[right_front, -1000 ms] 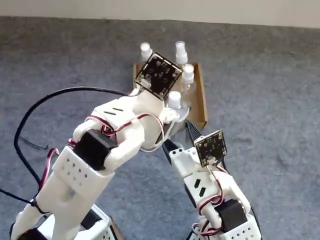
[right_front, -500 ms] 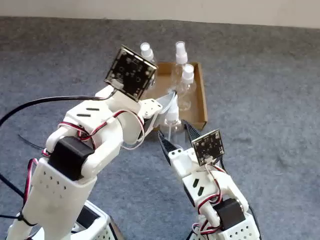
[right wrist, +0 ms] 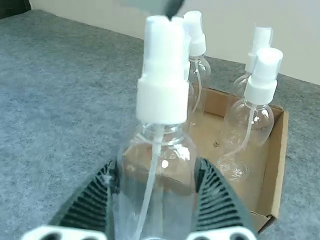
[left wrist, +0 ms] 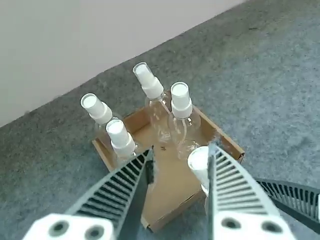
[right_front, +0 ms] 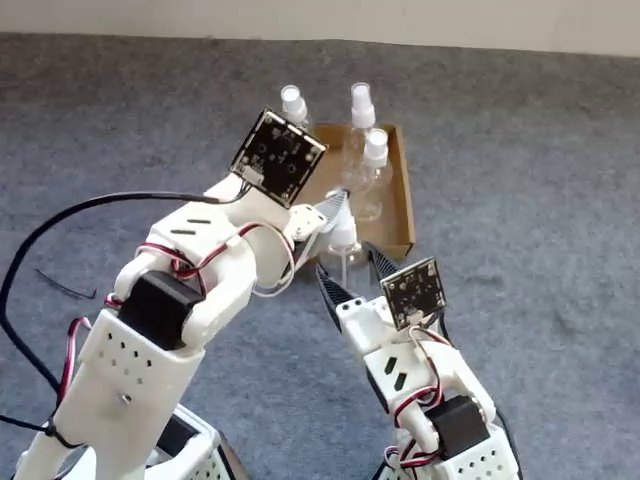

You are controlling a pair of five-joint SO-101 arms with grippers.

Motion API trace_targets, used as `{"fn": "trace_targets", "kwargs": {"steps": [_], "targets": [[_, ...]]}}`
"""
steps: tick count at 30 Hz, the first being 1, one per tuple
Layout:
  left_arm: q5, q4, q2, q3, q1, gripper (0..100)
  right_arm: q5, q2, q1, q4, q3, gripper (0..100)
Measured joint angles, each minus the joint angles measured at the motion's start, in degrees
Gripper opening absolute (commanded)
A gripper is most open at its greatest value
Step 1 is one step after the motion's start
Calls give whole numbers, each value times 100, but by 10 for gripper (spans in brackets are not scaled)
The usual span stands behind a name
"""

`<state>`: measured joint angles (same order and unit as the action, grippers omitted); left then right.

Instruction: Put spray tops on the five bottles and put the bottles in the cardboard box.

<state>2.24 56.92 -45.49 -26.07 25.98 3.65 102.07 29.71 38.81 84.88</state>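
Observation:
My right gripper (right wrist: 156, 170) is shut on a clear bottle (right wrist: 152, 205) with a white spray top (right wrist: 162, 85), held upright just in front of the cardboard box (right_front: 403, 205). In the high view this bottle (right_front: 343, 242) stands between the right gripper (right_front: 356, 272) and the box's near edge. My left gripper (left wrist: 180, 150) hangs open over it, and the spray top (left wrist: 198, 161) sits close to one finger. Several capped bottles (left wrist: 150, 92) stand upright in the box (left wrist: 170, 187).
Grey carpet (right_front: 520, 130) surrounds the box on all sides. The bottles (right_front: 375, 155) crowd the box's far half, leaving bare cardboard floor (right wrist: 205, 125) near its front. A black cable (right_front: 60, 225) loops on the carpet to the left.
The left arm has moved slightly leftward over the box. The held bottle has stayed where it was, off the box's front edge.

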Motion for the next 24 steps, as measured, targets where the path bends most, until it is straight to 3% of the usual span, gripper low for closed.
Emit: {"fn": "trace_targets", "kwargs": {"steps": [7, 16, 24], "targets": [[-9, 0, -62, -237, 26, 171, 0, 0, 0, 9, 9, 4], [255, -26, 9, -237, 571, 171, 0, 79, -18, -9, -18, 4], [484, 387, -290, 167, 316, 171, -9, 18, 0, -18, -9, 4]]}}
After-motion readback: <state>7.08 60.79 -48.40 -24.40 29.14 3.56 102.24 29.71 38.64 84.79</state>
